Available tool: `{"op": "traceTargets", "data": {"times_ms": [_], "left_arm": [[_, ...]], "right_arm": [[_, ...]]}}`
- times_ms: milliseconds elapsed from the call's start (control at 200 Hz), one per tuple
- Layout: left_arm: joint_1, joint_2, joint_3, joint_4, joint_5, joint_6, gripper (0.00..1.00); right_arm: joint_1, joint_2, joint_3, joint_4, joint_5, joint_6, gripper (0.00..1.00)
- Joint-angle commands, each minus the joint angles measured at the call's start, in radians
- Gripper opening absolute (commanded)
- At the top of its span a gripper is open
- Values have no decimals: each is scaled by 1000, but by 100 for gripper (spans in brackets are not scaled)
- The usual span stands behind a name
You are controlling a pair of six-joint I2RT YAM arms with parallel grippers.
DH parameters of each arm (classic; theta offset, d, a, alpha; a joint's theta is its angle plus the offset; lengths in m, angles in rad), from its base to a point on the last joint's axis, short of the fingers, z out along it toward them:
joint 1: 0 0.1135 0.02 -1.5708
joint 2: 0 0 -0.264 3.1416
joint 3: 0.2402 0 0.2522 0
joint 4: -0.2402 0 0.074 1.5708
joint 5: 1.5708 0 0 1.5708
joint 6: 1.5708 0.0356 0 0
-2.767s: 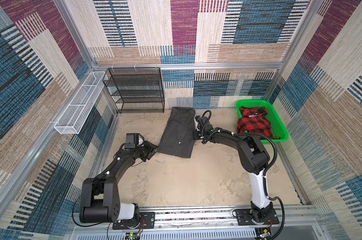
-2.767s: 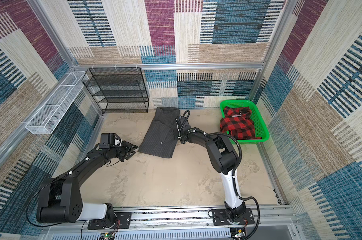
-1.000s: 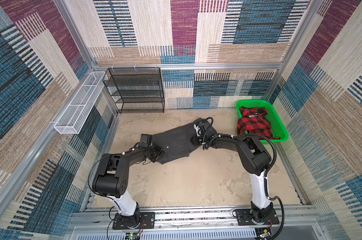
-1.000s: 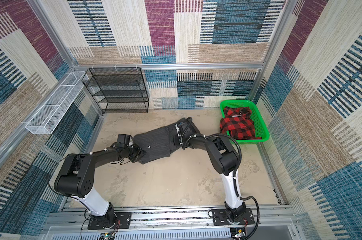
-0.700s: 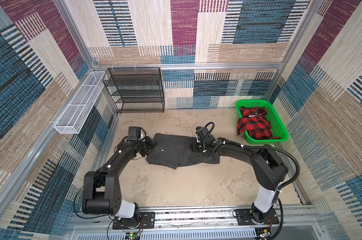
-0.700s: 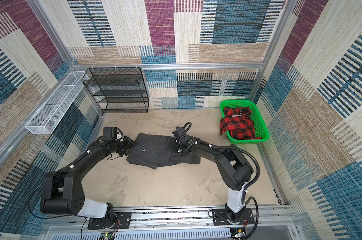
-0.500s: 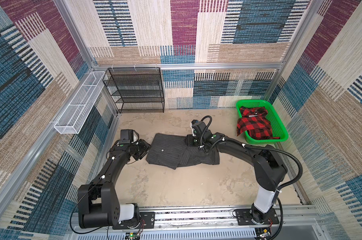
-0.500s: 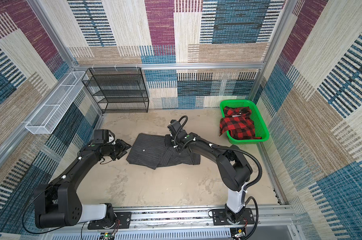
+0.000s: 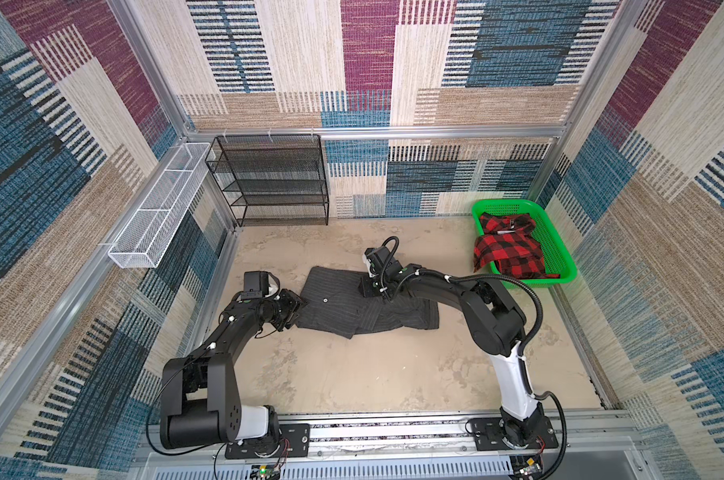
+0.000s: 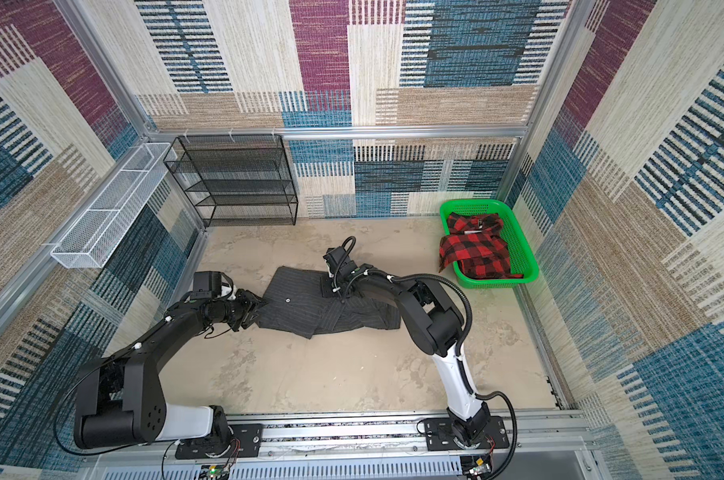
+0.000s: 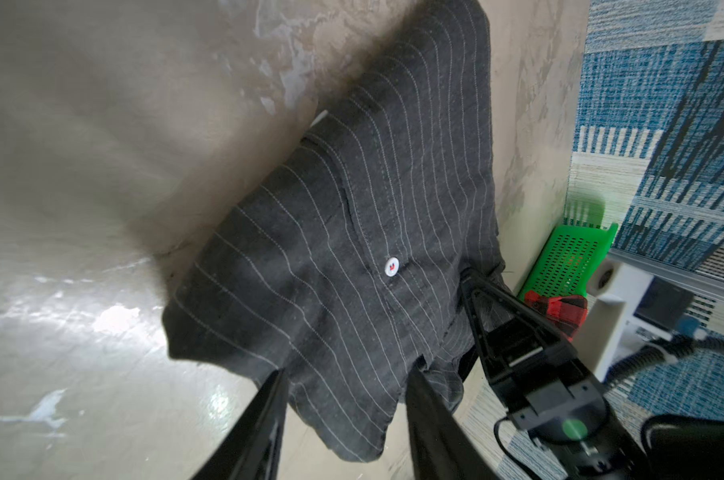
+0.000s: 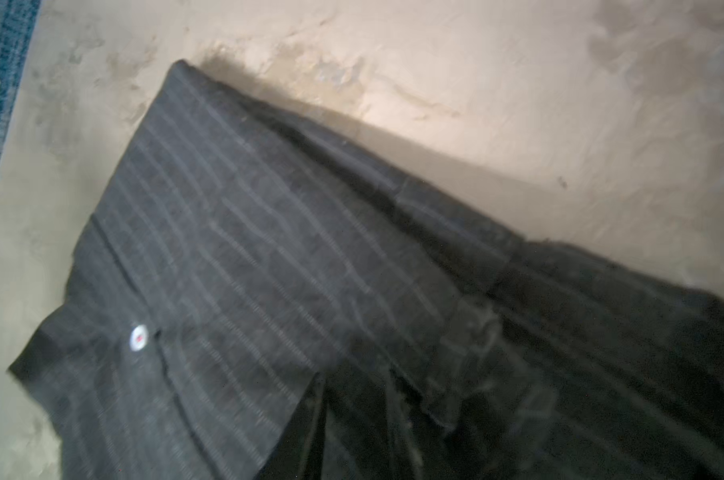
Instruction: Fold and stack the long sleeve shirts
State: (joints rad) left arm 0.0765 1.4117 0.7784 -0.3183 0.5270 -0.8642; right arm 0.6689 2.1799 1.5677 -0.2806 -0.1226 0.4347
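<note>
The dark pinstriped long sleeve shirt (image 9: 343,305) (image 10: 298,309) lies loosely folded across the middle of the table. My left gripper (image 9: 295,305) (image 10: 257,308) is at its left edge. In the left wrist view the left gripper (image 11: 347,376) is open, with a loose corner of the shirt (image 11: 352,232) lying between the jaws. My right gripper (image 9: 371,286) (image 10: 330,286) is down on the shirt's far edge. The right wrist view is blurred and its dark fingers merge with the cloth (image 12: 268,249). The red-and-black check shirt (image 9: 509,253) (image 10: 474,249) is bundled in the green basket.
The green basket (image 9: 559,245) stands at the back right against the wall. A black mesh shelf rack (image 9: 268,178) stands at the back left, and a white wire basket (image 9: 156,208) hangs on the left wall. Bare tabletop (image 9: 352,374) lies in front of the shirt.
The dark shirt was swung from a diagonal to lie across the table. The left gripper opened and let go of its corner. The right gripper shifted left along the far edge.
</note>
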Motion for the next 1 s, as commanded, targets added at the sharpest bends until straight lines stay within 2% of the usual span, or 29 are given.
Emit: {"op": "traceTargets", "data": {"times_ms": [0,120,215,491,581,716,997], "left_arm": [[13,45,53,8,26,50,61],[39,118,150,-54,44,124,82],[51,169,215,-84,42,157,90],[58,316,319,-74,44,202,90],[57,368,351,-82,90,228,88],[54,425,388,-108,94,274,87],[24,505,431,-175,82,352,85]], "right_arm": [[-16,42,65,30,36,-60,28],[-19,36,115,2,59,-115,29],[-19,-15,113,-21,49,-134,31],[28,-157,-21,-103,-16,-96,30],[43,-170,-68,-94,-35,-63,28],[47,-145,-108,-53,-62,-29,25],[22,-29,-91,-46,-52,-43,22]]}}
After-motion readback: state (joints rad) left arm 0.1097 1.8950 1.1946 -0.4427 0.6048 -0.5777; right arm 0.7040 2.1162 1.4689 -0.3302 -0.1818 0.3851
